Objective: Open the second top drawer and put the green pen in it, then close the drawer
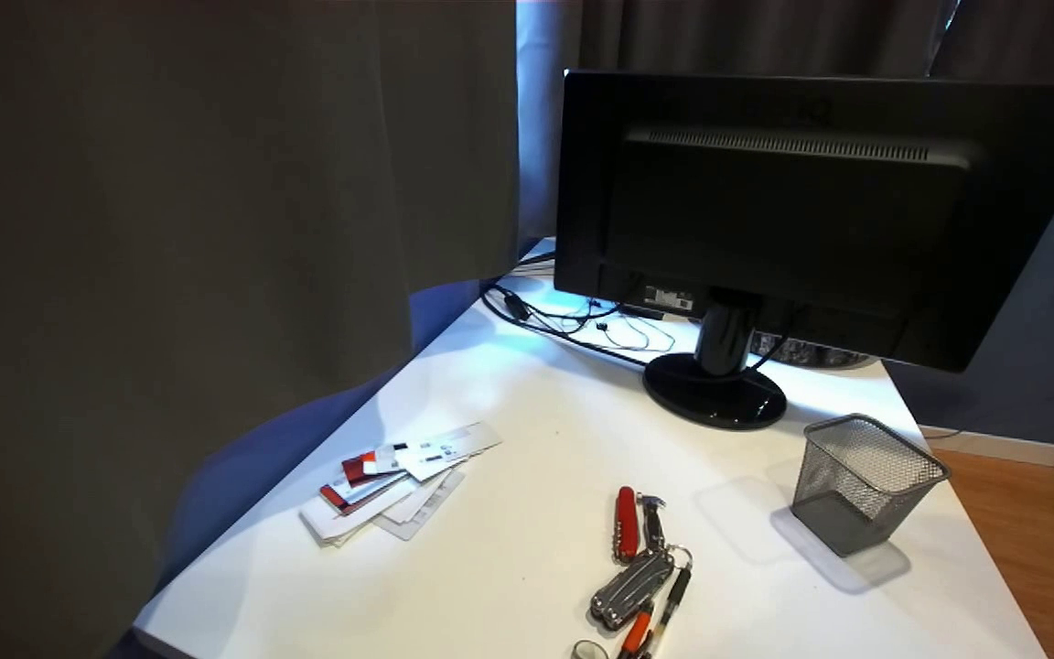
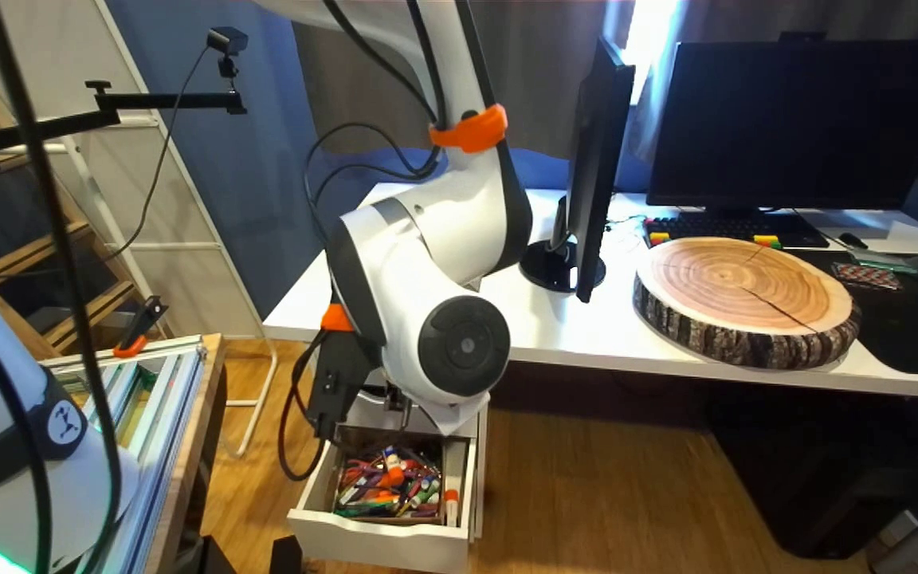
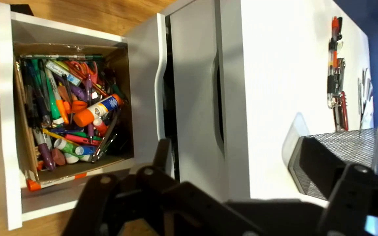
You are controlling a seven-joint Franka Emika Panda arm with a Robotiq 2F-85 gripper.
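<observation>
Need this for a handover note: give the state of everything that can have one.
Robotiq gripper, open
Pen drawer, open
Drawer just above, apparently ajar
Top drawer, apparently shut
Green pen, lying in pen drawer
Orange glue stick, capped
Multitool, folded
Red pocket knife, folded
Mesh pen holder, upright
Monitor behind keyboard, screen dark

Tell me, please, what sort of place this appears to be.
Probably a home or office workspace: a white desk with a computer monitor on it, and an open drawer full of stationery.
</observation>
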